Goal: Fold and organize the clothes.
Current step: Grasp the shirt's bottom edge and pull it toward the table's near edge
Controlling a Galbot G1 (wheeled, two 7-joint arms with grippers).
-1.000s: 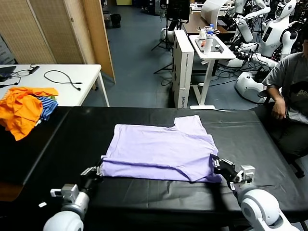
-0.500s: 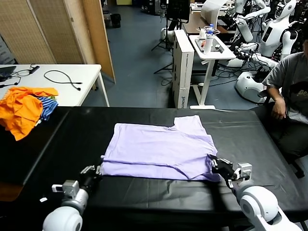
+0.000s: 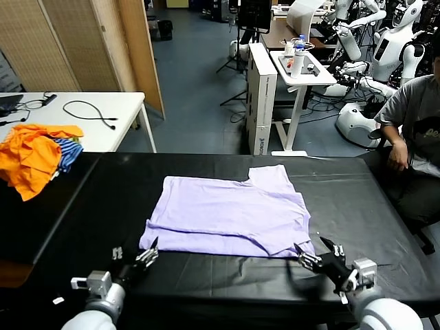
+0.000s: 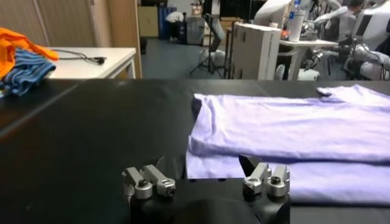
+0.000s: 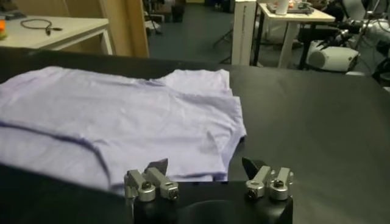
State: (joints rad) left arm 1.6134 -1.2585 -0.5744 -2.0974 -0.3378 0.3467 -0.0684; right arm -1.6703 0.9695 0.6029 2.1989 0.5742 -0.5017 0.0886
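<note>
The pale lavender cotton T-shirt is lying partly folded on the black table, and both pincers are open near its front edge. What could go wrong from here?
1. The pale lavender cotton T-shirt has a doubled front hem; the open left pincer or right pincer may catch only one layer, so the fold could come apart.
2. Both pincers sit low over the black table, so the fingertips might scrape the table when they close.
3. One sleeve sticks out at the far side, so the next fold may come out uneven.

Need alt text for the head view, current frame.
A pale lavender T-shirt, partly folded, lies flat on a black table. The left gripper and right gripper sit open just off its near corners, holding nothing. An orange and blue-striped garment pile sits at the table's far left.
</note>
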